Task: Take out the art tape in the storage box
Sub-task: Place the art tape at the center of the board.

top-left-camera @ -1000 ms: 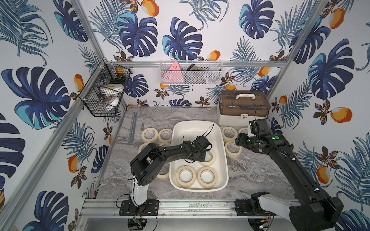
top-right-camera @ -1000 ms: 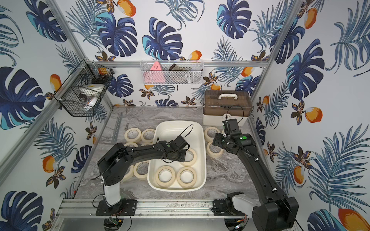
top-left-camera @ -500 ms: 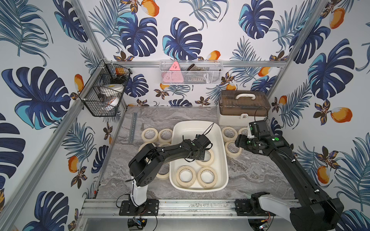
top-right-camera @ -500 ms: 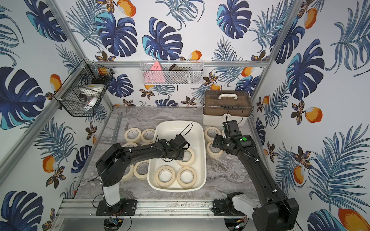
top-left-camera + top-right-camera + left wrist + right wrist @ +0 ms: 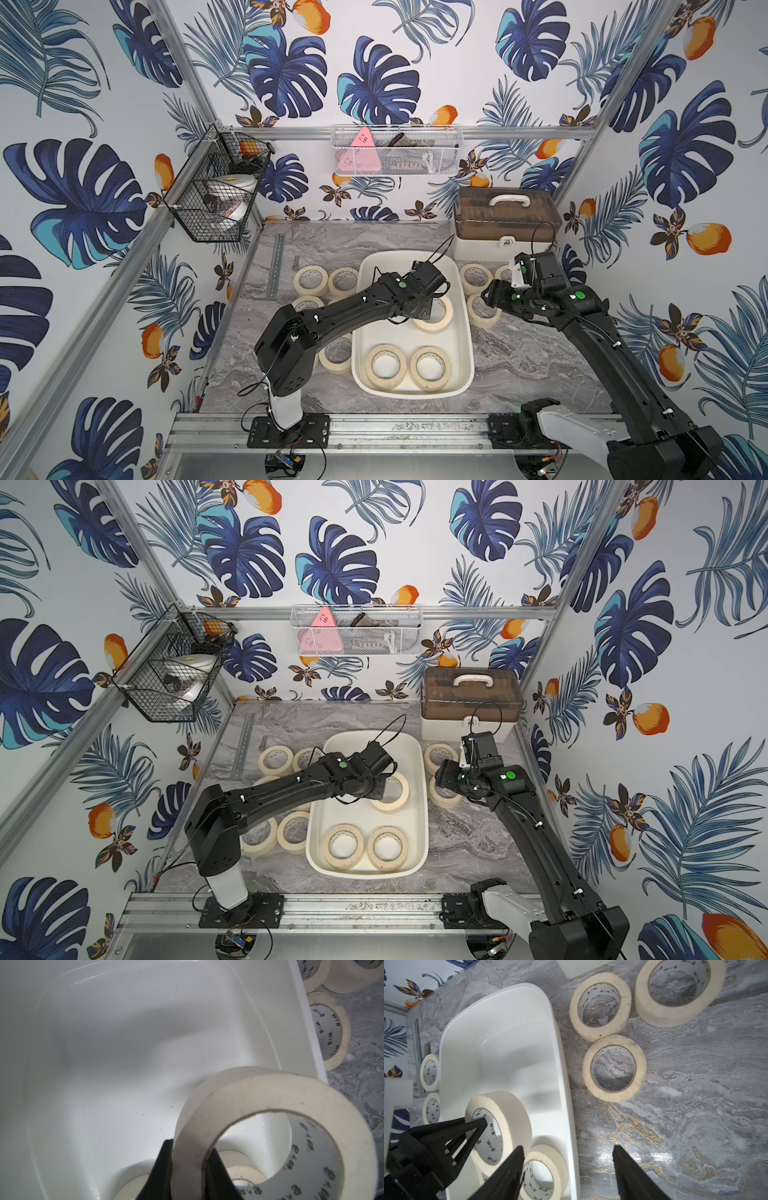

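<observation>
Open a second ago, the left tool [image 5: 189,1147] is now closed on one art tape roll [image 5: 270,1095], tilted up inside the storage box [image 5: 104,1064] at the middle of the tabletop [image 5: 519,365]. Lift-out is judged next. The right tool [image 5: 567,1147] is seen open.

Two black arms on white bases

The left arm [image 5: 332,307] and right arm [image 5: 590,332] are built of matte black, boxy links with rounded joints. Each has a white base segment [image 5: 284,409] on a black mounting plate [image 5: 316,430]. Green dots [image 5: 401,285] mark the joints and thin black cables [image 5: 441,248] loop off the wrists. The left gripper [image 5: 190,1147] and right gripper [image 5: 568,1147] carry black tapered fingers [image 5: 629,1174]. The left gripper's fingers are open triangular frames with small silver screws [image 5: 454,1163].
</observation>
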You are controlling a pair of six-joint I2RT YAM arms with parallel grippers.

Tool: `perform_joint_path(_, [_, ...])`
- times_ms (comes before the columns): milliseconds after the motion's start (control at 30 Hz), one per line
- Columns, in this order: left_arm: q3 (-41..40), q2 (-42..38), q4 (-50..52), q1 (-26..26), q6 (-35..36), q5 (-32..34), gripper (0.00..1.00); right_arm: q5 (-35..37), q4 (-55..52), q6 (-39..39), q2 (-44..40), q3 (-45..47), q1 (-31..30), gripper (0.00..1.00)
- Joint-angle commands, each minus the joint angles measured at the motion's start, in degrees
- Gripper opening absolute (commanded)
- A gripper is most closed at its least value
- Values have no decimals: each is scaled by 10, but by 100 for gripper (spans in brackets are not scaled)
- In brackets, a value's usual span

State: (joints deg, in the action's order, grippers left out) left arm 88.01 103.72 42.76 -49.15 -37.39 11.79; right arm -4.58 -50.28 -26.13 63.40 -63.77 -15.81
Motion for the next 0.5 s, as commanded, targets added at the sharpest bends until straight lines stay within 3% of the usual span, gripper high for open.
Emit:
perform_joint_path(0, [35,4,39,-9,5,16,0,3,15,-17,7,-7,-28,70])
perform_joint_path(200, [86,18,50,-27,15,19,0,54,6,-27,18,-37,-95,70])
perform_joint_path(467, [159,55,65,-47,15,13,0,73,14,-16,15,-29,-107,72])
